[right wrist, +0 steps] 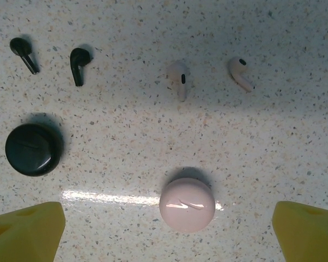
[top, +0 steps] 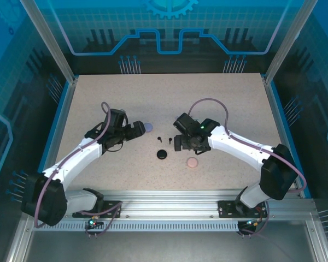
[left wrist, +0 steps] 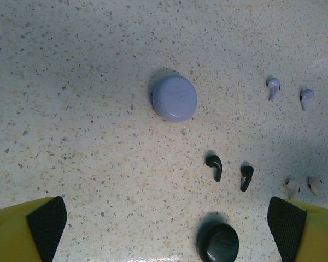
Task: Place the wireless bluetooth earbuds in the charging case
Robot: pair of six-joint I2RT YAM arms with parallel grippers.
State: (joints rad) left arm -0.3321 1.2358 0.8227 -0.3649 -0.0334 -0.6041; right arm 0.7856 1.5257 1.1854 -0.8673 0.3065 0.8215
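Observation:
Three round charging cases lie shut on the speckled table: lavender (left wrist: pixel 175 98), black (right wrist: pixel 33 148) and pale pink (right wrist: pixel 187 204). The wireless bluetooth earbuds lie loose in pairs: lavender ones (left wrist: pixel 273 86) to the right of the lavender case, black ones (right wrist: pixel 79 63) above the black case, pale pink ones (right wrist: pixel 180 78) above the pink case. My left gripper (left wrist: pixel 167 229) hangs open over bare table, with the lavender case ahead of it and the black case by its right finger. My right gripper (right wrist: pixel 167 232) is open, its yellow fingers (right wrist: pixel 27 232) wide apart either side of the pink case, not touching it.
In the top view the lavender case (top: pixel 147 127), black case (top: pixel 162 154) and pink case (top: pixel 192 162) cluster mid-table between the left gripper (top: pixel 136 130) and right gripper (top: pixel 180 143). Blue walls (top: pixel 60 109) border the table (top: pixel 224 93) on both sides.

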